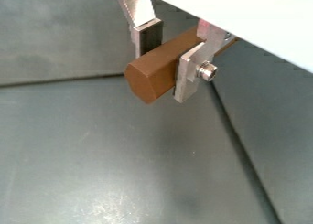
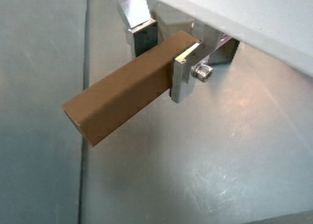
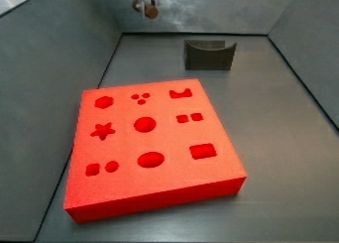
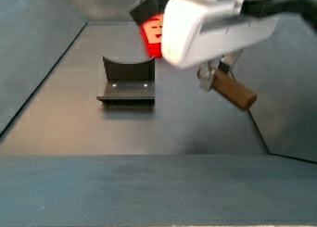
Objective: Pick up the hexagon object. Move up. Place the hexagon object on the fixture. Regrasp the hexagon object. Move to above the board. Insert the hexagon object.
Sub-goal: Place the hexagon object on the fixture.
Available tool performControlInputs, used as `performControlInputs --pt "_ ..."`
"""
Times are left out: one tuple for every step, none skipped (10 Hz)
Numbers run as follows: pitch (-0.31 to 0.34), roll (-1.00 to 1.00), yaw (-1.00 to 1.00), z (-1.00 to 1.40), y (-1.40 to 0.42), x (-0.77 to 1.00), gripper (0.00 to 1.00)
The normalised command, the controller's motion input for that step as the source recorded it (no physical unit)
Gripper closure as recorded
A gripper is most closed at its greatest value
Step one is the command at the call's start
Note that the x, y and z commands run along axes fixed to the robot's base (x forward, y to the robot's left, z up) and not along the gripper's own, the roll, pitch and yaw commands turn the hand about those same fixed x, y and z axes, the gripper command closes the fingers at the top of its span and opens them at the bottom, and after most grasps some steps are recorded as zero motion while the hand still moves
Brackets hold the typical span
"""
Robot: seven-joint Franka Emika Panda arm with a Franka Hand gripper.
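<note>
My gripper [image 1: 169, 61] is shut on the hexagon object [image 1: 153, 78], a brown prism peg clamped between the silver fingers [image 1: 188, 74]. In both wrist views the peg sticks out sideways past the fingers [image 2: 182, 74], and its long body [image 2: 116, 104] hangs over bare grey floor. In a side view the gripper [image 3: 146, 3] is high at the far end, well above and beyond the red board [image 3: 153, 153] and the dark notched fixture [image 3: 208, 55]. In a side view the gripper [image 4: 218, 75] holds the peg [image 4: 235, 91] tilted, to the right of the fixture [image 4: 126, 82], which holds nothing.
Grey walls [image 3: 54, 39] enclose the floor on all sides. A strip of the red board [image 4: 154, 31] shows behind the white gripper body. The board's top has star, circle, square, hexagon and crown cut-outs.
</note>
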Motion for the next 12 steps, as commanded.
performControlInputs --pt "0.038 0.02 -0.01 1.00 0.01 -0.02 1.00" --pt "0.042 0.02 -0.01 1.00 0.01 -0.02 1.00" --pt "0.051 0.02 -0.01 0.86 0.01 -0.02 1.00" --pt "0.062 0.03 -0.01 0.64 0.01 -0.01 1.00" --pt "0.073 0.03 -0.01 0.46 0.01 0.00 1.00" --pt "0.084 0.03 -0.01 0.29 0.02 0.00 1.00" --pt "0.101 -0.06 -1.00 -0.38 -0.84 1.00 1.00" --pt "0.101 -0.06 -1.00 -0.41 -0.84 1.00 1.00" --pt "0.096 -0.06 -1.00 -0.38 -0.72 1.00 1.00" --pt "0.100 -0.06 -1.00 -0.34 -0.63 1.00 1.00" --pt "0.111 -0.07 -1.00 -0.31 -0.58 1.00 1.00" --pt "0.119 -0.07 -1.00 -0.28 -0.51 1.00 1.00"
